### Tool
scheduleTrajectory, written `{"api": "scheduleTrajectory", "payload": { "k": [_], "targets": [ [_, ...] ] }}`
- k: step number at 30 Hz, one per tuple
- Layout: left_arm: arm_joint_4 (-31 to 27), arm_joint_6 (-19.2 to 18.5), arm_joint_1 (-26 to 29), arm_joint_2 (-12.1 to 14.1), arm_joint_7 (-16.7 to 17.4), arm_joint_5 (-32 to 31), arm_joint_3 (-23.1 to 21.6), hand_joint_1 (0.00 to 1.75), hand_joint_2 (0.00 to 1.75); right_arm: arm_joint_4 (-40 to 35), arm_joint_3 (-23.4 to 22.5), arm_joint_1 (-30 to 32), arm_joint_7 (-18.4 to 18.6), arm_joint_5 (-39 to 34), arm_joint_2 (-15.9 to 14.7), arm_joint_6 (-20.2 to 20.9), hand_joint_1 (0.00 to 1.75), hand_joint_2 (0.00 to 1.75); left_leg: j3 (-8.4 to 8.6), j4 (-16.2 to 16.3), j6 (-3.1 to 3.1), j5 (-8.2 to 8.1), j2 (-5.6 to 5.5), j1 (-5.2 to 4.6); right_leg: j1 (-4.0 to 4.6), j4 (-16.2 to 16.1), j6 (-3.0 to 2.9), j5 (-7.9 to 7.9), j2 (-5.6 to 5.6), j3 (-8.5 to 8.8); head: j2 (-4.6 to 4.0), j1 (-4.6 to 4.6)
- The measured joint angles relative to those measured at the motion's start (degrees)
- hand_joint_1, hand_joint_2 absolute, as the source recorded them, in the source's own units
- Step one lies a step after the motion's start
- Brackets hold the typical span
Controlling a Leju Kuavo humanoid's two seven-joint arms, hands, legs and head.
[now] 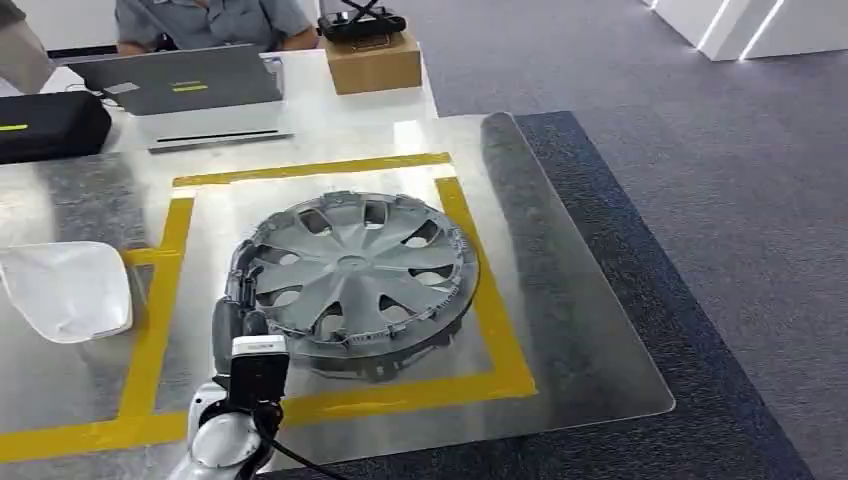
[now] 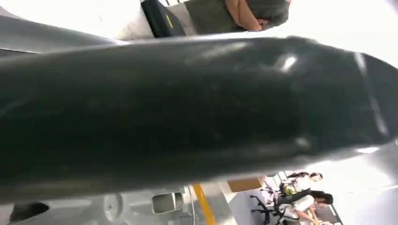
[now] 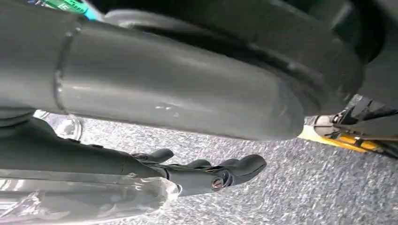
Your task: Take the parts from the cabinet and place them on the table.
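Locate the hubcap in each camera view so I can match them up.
Head view: the grey hubcap lies flat inside the yellow tape square on the table, the left hand at its near-left rim.
Left wrist view: part of its grey face along the bottom left; the dark band across the picture is probably one of my fingers.
Right wrist view: not in it.
Shared landmark: the yellow tape, a strip of it in the left wrist view.

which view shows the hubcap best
The head view: the whole hubcap lies inside the yellow tape square, the left hand at its rim. The left wrist view shows only part of it, behind a dark blurred finger; the right wrist view faces carpet.
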Motion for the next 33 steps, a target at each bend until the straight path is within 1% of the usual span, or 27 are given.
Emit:
{"api": "scheduleTrajectory", "payload": {
  "k": [1, 2, 3, 4, 5, 6, 7, 8, 10, 13, 19, 20, 23, 26, 29, 33],
  "targets": [
    [0.0, 0.0, 0.0, 0.0, 0.0, -0.1, 0.0, 0.00, 0.00, 0.0, 0.0, 0.0, 0.0, 0.0, 0.0, 0.0, 0.00, 0.00, 2.29, -5.1, 0.40, 3.01, 0.01, -0.15, 0.00, 0.0, 0.09, 0.07, 0.01, 0.15, 0.00, 0.00],
    [0.0, 0.1, 0.0, 0.0, 0.0, -0.2, -0.1, 0.00, 0.00, 0.0, 0.0, 0.0, 0.0, 0.0, 0.1, 0.0, 0.00, 0.00, 3.93, -8.8, 0.77, 4.53, 0.12, -0.30, -0.01, 0.0, 0.20, 0.15, 0.00, 0.18, 0.00, -0.04],
    [-0.1, 0.1, -0.1, 0.0, 0.0, -0.4, -0.2, 0.00, 0.00, 0.0, 0.0, -0.1, 0.0, 0.0, 0.1, 0.0, 0.00, 0.00, 4.33, -10.3, 0.77, 4.11, 0.14, -0.57, 0.42, 0.3, 0.52, 0.21, 0.02, -0.02, 0.00, -0.02],
    [-0.2, 0.1, -0.2, 0.0, 0.0, -0.7, -0.4, 0.00, 0.00, 0.0, 0.0, -0.1, 0.0, 0.0, 0.1, 0.0, 0.00, 0.00, 4.32, -11.2, 0.51, 3.70, 0.13, -0.55, 0.36, 0.3, 0.82, 0.45, -0.05, -0.44, 0.00, 0.00],
    [-0.2, 0.1, 0.0, -0.1, 0.0, -0.7, -0.5, 0.00, 0.00, 0.0, 0.0, -0.1, 0.0, 0.1, 0.1, 0.0, 0.00, 0.00, 4.12, -11.4, -0.43, 4.12, -0.05, -0.44, 0.45, 0.4, 0.48, 0.03, -0.08, -0.66, 0.00, 0.18],
    [-0.2, 0.2, 0.1, -0.1, 0.0, -0.9, -0.7, 0.00, 0.00, 0.0, 0.0, -0.1, -0.1, 0.1, 0.1, 0.0, 0.00, 0.00, 4.07, -11.4, -0.41, 4.14, -0.13, -0.51, 0.34, 0.2, -0.81, 0.47, -0.17, -0.68, 0.00, 0.02],
    [-0.2, 0.2, 0.1, -0.1, 0.0, -1.0, -0.9, 0.00, 0.00, 0.0, 0.0, -0.1, -0.1, 0.1, 0.1, 0.0, 0.00, 0.00, 3.97, -11.4, -0.32, 4.21, -0.14, -0.59, 0.31, 0.0, -0.75, 0.71, -0.20, -0.57, 0.00, 0.15],
    [-0.2, 0.3, 0.1, -0.1, 0.0, -1.2, -0.9, 0.00, 0.00, 0.0, 0.0, -0.1, -0.1, 0.1, 0.1, 0.1, 0.00, 0.00, 3.97, -11.4, -0.09, 4.34, -0.13, -0.63, 0.27, -0.2, -0.34, 0.99, -0.17, -0.40, 0.00, 0.11],
    [-0.2, 0.3, 0.1, -0.1, 0.0, -1.2, -1.0, 0.00, 0.00, 0.0, 0.0, -0.1, -0.1, 0.1, 0.1, 0.1, 0.00, 0.00, 3.94, -11.4, 0.09, 4.44, -0.09, -0.67, 0.22, -0.7, 0.20, 1.35, -0.08, -0.22, 0.00, 0.07],
    [-0.2, 0.3, 0.1, -0.1, 0.0, -1.8, -1.2, 0.00, 0.00, 0.0, 0.0, -0.1, -0.1, 0.1, 0.1, 0.1, 0.00, 0.00, 3.93, -11.3, 0.35, 4.48, -0.08, -0.77, 0.12, -1.1, 0.66, 1.64, -0.04, -0.06, 0.00, 0.11],
    [-0.2, 0.5, 0.1, 0.0, 0.0, -2.1, -1.6, 0.00, 0.00, 0.0, 0.0, -0.1, 0.0, 0.1, 0.1, 0.2, 0.00, 0.00, 3.90, -11.3, 0.66, 4.36, -0.08, -0.95, -0.02, -1.2, 1.00, 1.64, -0.04, -0.07, 0.00, 0.09],
    [-0.2, 0.5, 0.1, 0.0, 0.0, -2.2, -1.6, 0.00, 0.00, 0.0, 0.0, -0.1, 0.0, 0.1, 0.1, 0.2, 0.00, 0.00, 3.90, -11.3, 0.68, 4.35, -0.08, -0.96, -0.04, -1.2, 1.22, 1.59, -0.05, -0.07, 0.00, 0.09],
    [-0.2, 0.5, 0.1, 0.0, 0.0, -2.4, -1.7, 0.00, 0.00, 0.0, 0.0, -0.1, 0.0, 0.1, 0.1, 0.2, 0.00, 0.00, 3.90, -11.3, 0.69, 4.34, -0.08, -0.95, -0.04, -1.1, 1.25, 1.57, -0.05, -0.10, 0.00, 0.09],
    [-0.2, 0.5, 0.1, 0.0, 0.2, -2.5, -2.0, 0.00, 0.00, 0.0, 0.0, -0.1, 0.0, 0.1, 0.2, 0.2, 0.00, 0.00, 3.89, -11.2, 0.73, 4.31, -0.08, -1.03, -0.09, -1.2, 1.49, 1.66, -0.05, -0.12, 0.00, 0.09],
    [-0.2, 0.5, 0.1, 0.0, 0.5, -2.6, -2.1, 0.00, 0.00, 0.0, 0.0, -0.1, 0.0, 0.1, 0.2, 0.2, 0.00, 0.00, 3.87, -11.2, 0.75, 4.33, -0.08, -1.07, -0.18, -1.2, 1.61, 1.73, -0.05, -0.14, 0.00, 0.07],
    [-0.2, 0.5, 0.1, 0.0, 0.8, -2.9, -2.4, 0.00, 0.00, 0.0, -0.1, -0.1, 0.2, 0.1, 0.3, 0.1, 0.00, 0.00, 3.83, -11.1, 1.13, 4.38, -0.09, -1.41, -0.53, -1.2, 2.00, 1.91, -0.05, -0.13, 0.00, 0.04]
  ]
}}
